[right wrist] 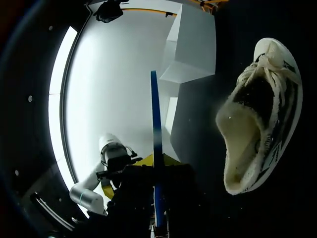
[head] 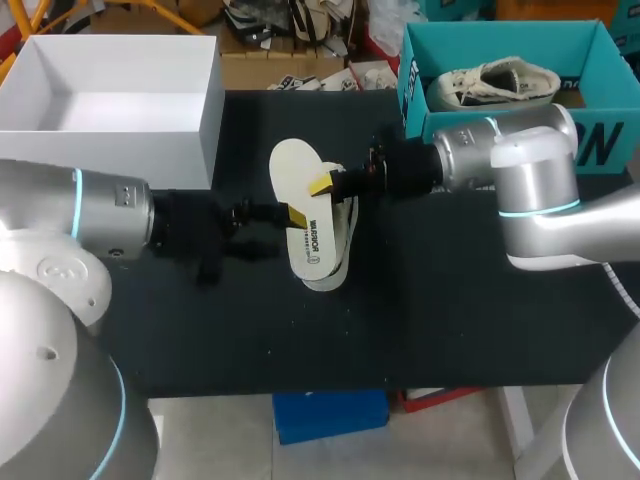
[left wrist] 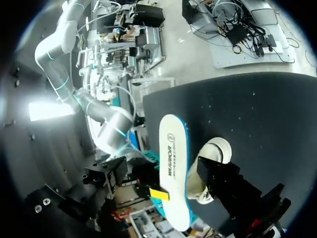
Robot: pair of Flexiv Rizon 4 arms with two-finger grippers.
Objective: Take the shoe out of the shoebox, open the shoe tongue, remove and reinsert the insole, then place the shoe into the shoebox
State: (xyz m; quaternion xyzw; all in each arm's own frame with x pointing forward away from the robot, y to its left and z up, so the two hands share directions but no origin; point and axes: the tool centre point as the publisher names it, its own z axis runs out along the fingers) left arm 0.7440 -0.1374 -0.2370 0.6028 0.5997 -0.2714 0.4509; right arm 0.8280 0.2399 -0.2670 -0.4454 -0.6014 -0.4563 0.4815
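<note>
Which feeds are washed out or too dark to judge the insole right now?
Right wrist view: strong glare behind the insole, which shows only edge-on; the shoe reads well. Left wrist view: insole face evenly lit, glare only at the far left. Head view: insole bright against black, shoe mostly hidden beneath.

Your left arm comes in level from the left; left gripper is open beside one edge of the insole. Your right arm reaches past the middle; right gripper is clamped on the opposite edge, close by.
</note>
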